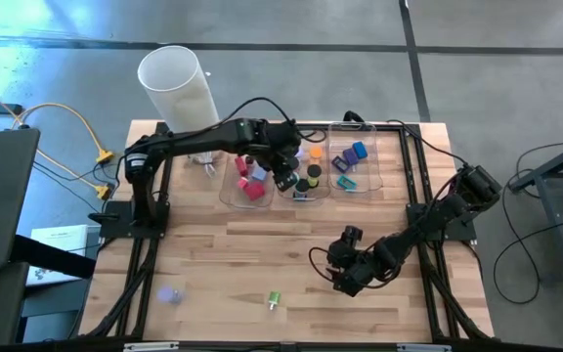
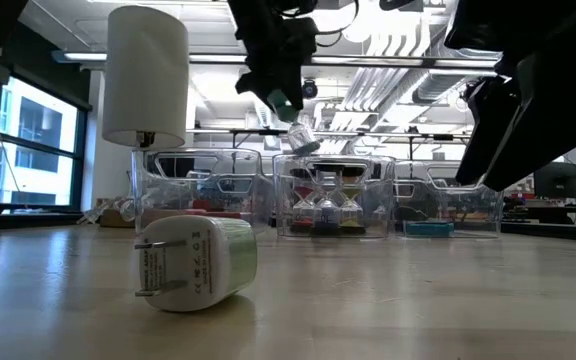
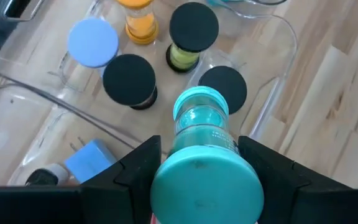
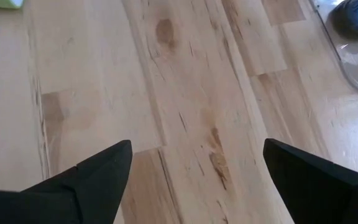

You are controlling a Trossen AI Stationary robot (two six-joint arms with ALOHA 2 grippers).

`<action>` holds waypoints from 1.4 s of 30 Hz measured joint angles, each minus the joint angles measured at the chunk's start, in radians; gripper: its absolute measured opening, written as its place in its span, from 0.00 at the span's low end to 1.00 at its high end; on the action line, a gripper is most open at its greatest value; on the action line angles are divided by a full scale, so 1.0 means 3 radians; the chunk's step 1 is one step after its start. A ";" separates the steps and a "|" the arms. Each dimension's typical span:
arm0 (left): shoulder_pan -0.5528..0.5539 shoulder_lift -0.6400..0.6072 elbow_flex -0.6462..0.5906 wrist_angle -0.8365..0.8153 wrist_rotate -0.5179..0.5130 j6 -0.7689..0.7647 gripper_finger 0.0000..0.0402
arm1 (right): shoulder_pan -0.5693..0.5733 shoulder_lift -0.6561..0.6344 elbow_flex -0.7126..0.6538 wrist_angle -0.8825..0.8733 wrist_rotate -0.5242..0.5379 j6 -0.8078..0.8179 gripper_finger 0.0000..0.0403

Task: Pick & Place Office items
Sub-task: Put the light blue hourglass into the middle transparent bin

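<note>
Wood planks make up the tabletop [image 1: 262, 264], pale and grained, with three clear plastic trays [image 1: 301, 191] in a row near its far edge. Above the middle tray the left gripper [image 3: 197, 155] clamps a small teal-capped sand timer, round and glossy. In that tray below it stand black round caps [image 3: 129, 78], an orange-capped sand timer and a light-blue disc [image 3: 93, 42]; red blocks [image 1: 251, 186] fill the tray beside it. A tall white cylinder [image 1: 177, 83] stands just beyond the trays. Nearer than the trays, the right gripper [image 4: 194, 168] hovers with fingers spread wide and empty over bare wood. A green-and-white plug [image 2: 193, 263] and a lavender cap [image 1: 169, 293] lie well apart from the trays.
</note>
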 joint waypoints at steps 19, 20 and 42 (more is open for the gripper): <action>0.0007 0.0237 0.0001 -0.0003 -0.0088 -0.0003 0.47 | 0.0006 0.0000 0.0000 -0.0003 0.0071 0.0000 0.88; 0.0007 0.0240 -0.0001 -0.0039 -0.0088 -0.0003 0.47 | 0.0006 0.0000 0.0000 -0.0003 0.0078 0.0000 0.88; 0.0010 0.0634 -0.0001 0.0086 0.0001 0.0008 0.47 | 0.0006 0.0000 0.0001 0.0029 0.0086 -0.0003 0.88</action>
